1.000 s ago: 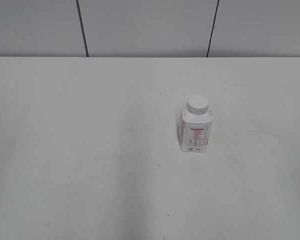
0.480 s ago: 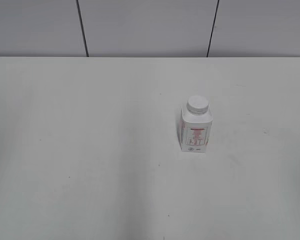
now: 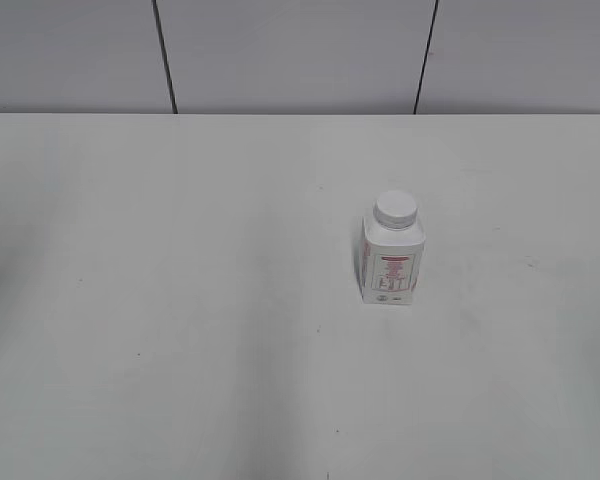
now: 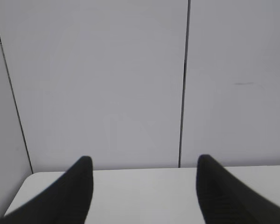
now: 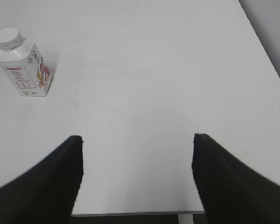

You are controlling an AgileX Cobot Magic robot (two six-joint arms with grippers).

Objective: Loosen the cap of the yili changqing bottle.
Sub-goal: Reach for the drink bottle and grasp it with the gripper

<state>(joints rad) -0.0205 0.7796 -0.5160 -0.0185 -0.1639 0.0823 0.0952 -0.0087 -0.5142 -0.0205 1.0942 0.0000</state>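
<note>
bottles: just one yili changqing bottle, one cap on it
left end effector: spread apart, holding nothing
right end effector: wide apart, empty too

No displacement is observed across the exterior views. The bottle occupies the same spot on the table, upright, with the cap seated as before. No arm enters the exterior view at any point. Nothing else differs.

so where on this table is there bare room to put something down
Nearly everywhere: the table is bare left of the bottle, in front of it, and back to the wall. Right of it, a narrower bare strip. Nowhere is crowded.
</note>
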